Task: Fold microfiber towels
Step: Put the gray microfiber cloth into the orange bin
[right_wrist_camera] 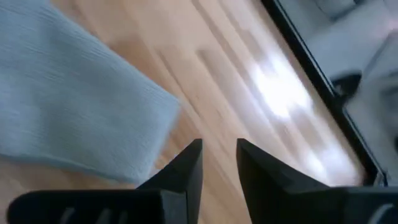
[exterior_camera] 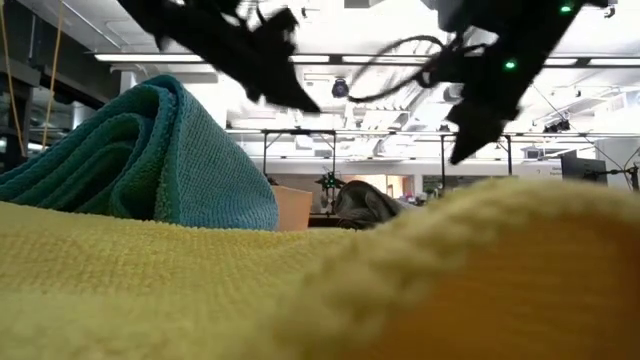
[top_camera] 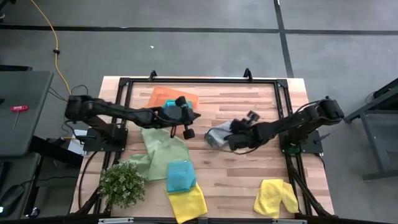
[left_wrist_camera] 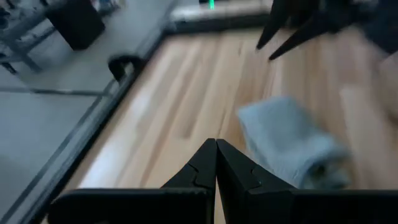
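Wood-plank table on grey floor (cable trailing at 11 o'clock). Grey towel lies bunched mid-table. Right gripper, fingers slightly apart, empty, hovers at the towel's 3 o'clock edge. Left gripper, fingers pressed together, reaches in from 9 o'clock.

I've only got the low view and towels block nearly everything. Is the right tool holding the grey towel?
Observer: No. The right tool is slightly open with nothing between its fingers, just beside the grey towel.
Operator: Where does that towel sit?
Observer: From above, it lies bunched near the middle of the table, right of the light green towel.
Operator: And the left tool?
Observer: The left tool is shut and empty, close to the orange tray.
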